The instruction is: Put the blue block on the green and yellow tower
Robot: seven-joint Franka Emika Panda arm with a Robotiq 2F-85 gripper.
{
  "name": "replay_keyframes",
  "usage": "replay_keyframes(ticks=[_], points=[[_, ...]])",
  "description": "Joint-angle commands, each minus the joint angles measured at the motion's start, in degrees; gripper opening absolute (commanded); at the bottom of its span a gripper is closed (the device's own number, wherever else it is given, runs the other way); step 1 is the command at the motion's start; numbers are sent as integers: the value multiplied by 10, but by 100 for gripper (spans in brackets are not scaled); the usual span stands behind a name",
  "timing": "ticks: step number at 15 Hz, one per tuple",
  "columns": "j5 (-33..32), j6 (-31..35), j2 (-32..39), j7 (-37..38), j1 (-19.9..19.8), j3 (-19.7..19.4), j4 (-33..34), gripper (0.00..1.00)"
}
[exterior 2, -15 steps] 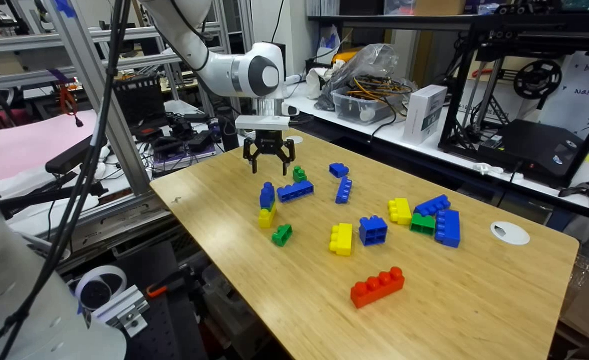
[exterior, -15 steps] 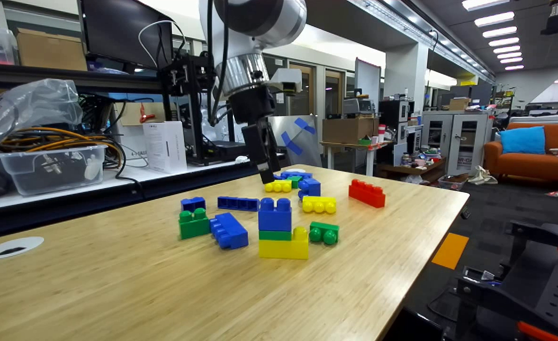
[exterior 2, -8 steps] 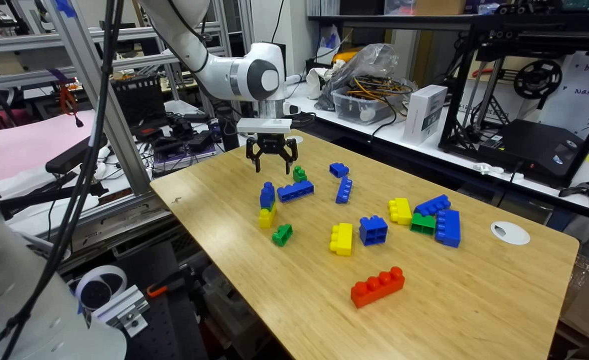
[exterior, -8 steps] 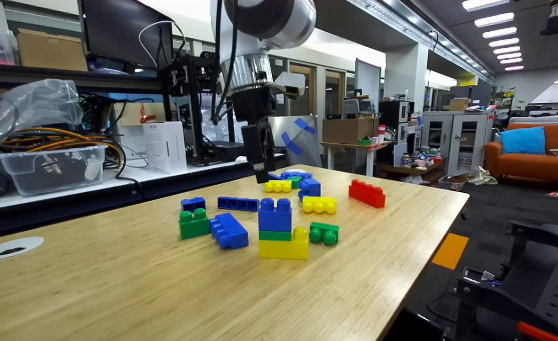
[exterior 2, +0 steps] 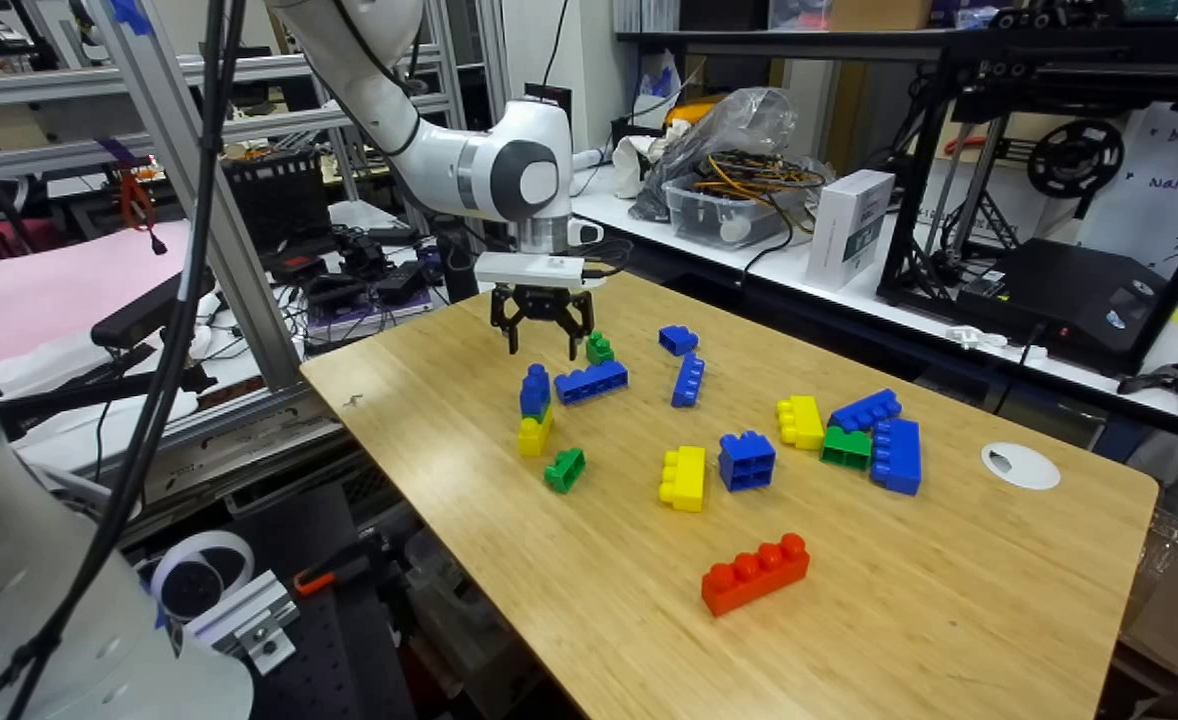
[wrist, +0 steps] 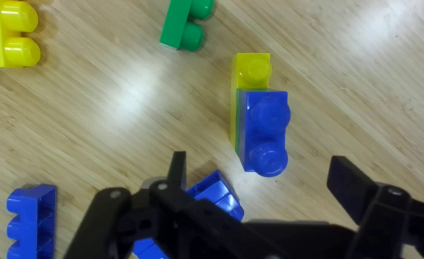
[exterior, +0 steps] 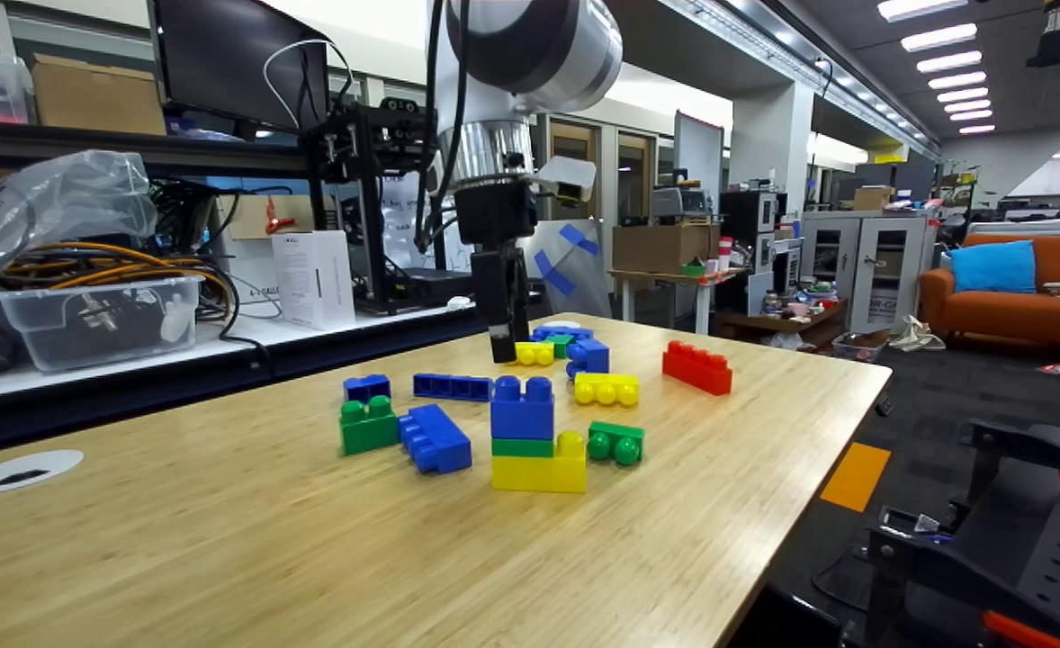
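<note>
The blue block (exterior: 522,420) is stacked on the green part of the green and yellow tower (exterior: 534,470), which is supported by the tabletop (exterior: 314,549). The end effector (exterior 2: 543,350) is suspended over the tabletop, apart from the blue block, its jaws parted wide.

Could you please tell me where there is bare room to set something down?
The table is bare between the red brick and white disc, and, in an exterior view, camera-side of the green and yellow tower. The tower's sides are crowded by a blue brick and a green brick.
</note>
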Motion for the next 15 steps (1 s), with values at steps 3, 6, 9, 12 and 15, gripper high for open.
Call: replay_keyframes(ticks=[3, 6, 9, 12, 15], points=[[24, 18, 9, -33, -25, 18, -14, 100], [19, 15, 19, -34, -23, 19, -10, 67], [18, 9, 27, -36, -22, 22, -7, 44], [16, 7, 36, -37, -22, 23, -6, 24], [15, 9, 38, -40, -22, 24, -8, 8]])
